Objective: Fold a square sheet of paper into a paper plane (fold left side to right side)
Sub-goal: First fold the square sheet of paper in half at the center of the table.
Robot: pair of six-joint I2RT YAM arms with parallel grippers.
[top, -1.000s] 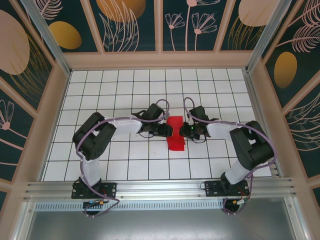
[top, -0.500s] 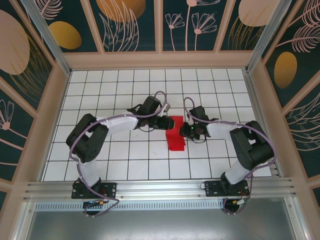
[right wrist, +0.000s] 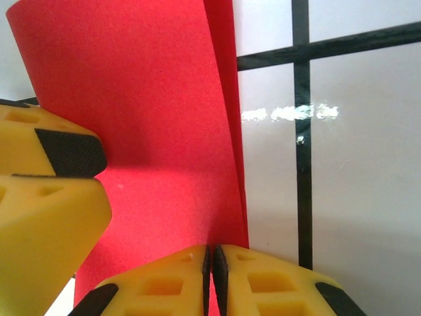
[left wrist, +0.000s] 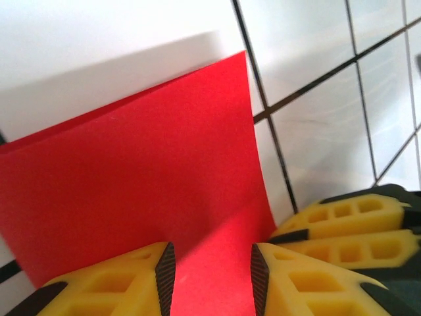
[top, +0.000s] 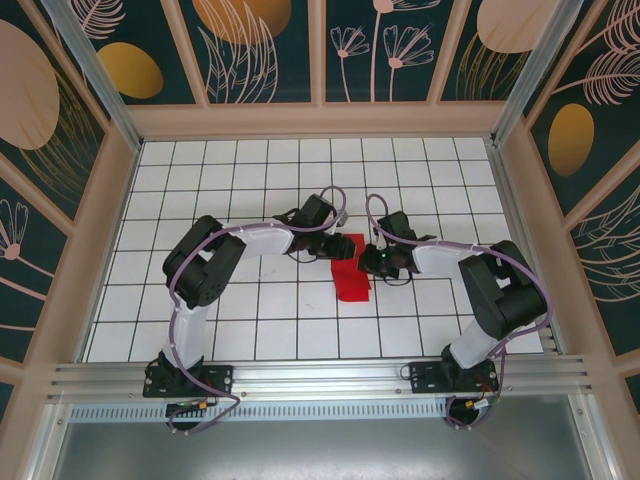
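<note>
Bowing upward, the square sheet of paper [top: 351,284] lies doubled — bright red.

Middle's pretty cramped: the left gripper [top: 343,244] and right gripper [top: 371,258] crowd the paper's [top: 351,280] far end from either side, nearly touching. Their arms [top: 250,243] block the way in from left and right. The rest of the table [top: 200,180] is open out to the walls [top: 320,120].

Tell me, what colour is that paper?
The paper is plain bright red, clearest from the left wrist view.
</note>
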